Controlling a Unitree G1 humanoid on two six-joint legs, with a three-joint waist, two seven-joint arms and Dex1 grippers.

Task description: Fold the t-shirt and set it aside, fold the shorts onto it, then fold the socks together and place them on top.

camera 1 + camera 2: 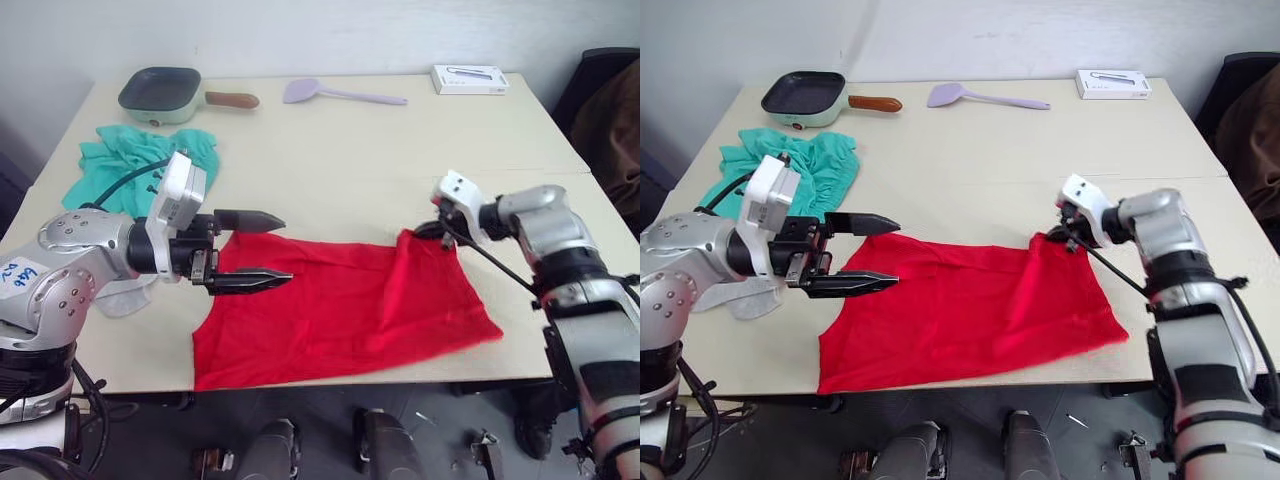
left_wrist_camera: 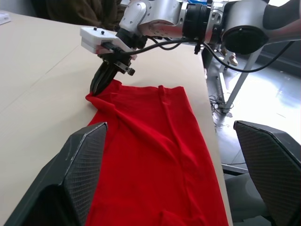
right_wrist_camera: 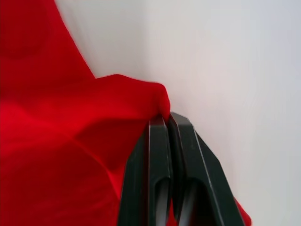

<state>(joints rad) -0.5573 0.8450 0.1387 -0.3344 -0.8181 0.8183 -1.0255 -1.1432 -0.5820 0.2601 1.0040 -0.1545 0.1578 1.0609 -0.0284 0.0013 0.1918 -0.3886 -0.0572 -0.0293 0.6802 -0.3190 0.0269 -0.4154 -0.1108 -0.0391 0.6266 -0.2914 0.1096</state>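
Note:
The red t-shirt (image 1: 340,310) lies spread and rumpled along the table's front edge. My right gripper (image 1: 428,232) is shut on the t-shirt's far right corner, lifting it into a small peak; the right wrist view shows the red cloth pinched at the fingertips (image 3: 160,123). Well above the t-shirt's left edge hovers my left gripper (image 1: 286,248), open and holding nothing. Behind my left arm, at the table's left, the teal shorts (image 1: 130,165) lie bunched. A light-grey bit of the socks (image 1: 125,297) peeks out under my left forearm, mostly hidden.
A green pan (image 1: 165,93) with a brown handle, a purple spatula (image 1: 310,92) and a white box (image 1: 470,78) sit along the table's far side. A dark chair with a brown garment (image 1: 610,110) stands off the table's right.

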